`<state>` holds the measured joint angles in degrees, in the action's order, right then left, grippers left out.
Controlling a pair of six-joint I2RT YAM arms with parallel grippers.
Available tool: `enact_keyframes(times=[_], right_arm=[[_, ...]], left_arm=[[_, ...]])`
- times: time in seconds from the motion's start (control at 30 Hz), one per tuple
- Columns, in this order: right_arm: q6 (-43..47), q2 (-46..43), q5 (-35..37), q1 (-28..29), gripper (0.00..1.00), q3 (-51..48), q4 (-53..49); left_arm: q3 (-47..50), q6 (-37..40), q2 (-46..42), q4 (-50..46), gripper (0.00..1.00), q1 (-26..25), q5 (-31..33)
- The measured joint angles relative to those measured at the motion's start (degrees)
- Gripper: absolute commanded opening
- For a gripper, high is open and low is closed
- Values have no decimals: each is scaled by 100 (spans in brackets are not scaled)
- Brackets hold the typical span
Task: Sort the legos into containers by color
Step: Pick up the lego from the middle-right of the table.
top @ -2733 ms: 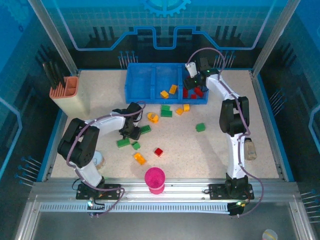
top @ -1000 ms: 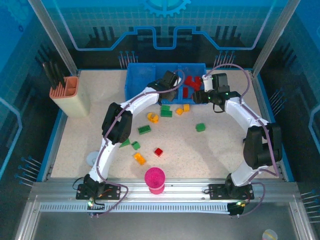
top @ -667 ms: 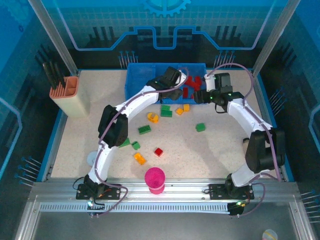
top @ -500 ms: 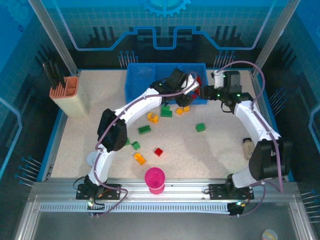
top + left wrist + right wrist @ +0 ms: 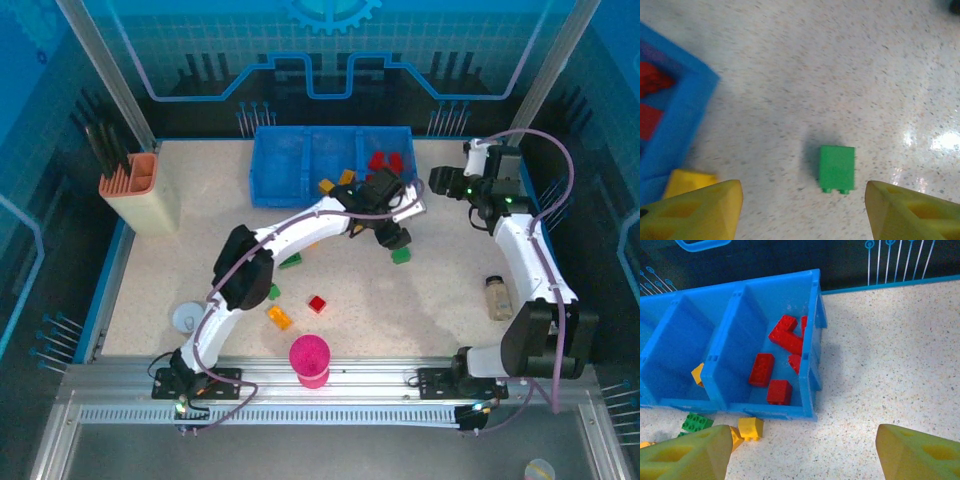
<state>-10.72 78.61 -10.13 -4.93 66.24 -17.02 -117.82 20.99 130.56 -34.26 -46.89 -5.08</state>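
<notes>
The containers are three compartments of one blue tray (image 5: 300, 165). Red legos (image 5: 762, 369) lie in its right compartment, and two orange-yellow ones lie in the middle compartment. My left gripper (image 5: 802, 212) is open and is moving well above a lone green lego (image 5: 837, 168) on the table, with nothing between its fingers. That lego (image 5: 401, 255) lies in front of the tray's right end, under the left gripper (image 5: 393, 236). My right gripper (image 5: 802, 455) is open and empty, off the tray's right end (image 5: 441, 181). More loose legos lie at centre-left: green (image 5: 290, 260), red (image 5: 317, 303), orange (image 5: 279, 317).
A pink ribbed cup (image 5: 310, 360) stands at the near edge. A peach tool holder (image 5: 140, 190) is at the far left. A small jar (image 5: 497, 297) lies by the right arm and a white disc (image 5: 187, 318) by the left base. A yellow lego (image 5: 751, 427) rests against the tray's front wall.
My left arm swung from over the tray's right compartment out to the table above the green lego, its jaws widening. My right arm drew back to the right, away from the tray.
</notes>
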Motion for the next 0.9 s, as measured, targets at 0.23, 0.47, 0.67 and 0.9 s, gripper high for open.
enact_keyframes(times=[0.23, 0.47, 0.67, 0.9], right_arm=[[-136, -118, -299, -330, 76, -304, 70], [-243, -136, -501, -490, 76, -380, 179], [-262, -136, -562, -490, 76, -444, 212], [-278, -107, -592, -492, 76, -446, 264]], left_arm=[[0, 4, 503, -15, 68, -203, 0], [-13, 0, 671, 9, 69, -243, 2], [-129, -9, 925, 17, 69, -280, -83], [-332, -116, 1167, 2, 53, -317, -146]])
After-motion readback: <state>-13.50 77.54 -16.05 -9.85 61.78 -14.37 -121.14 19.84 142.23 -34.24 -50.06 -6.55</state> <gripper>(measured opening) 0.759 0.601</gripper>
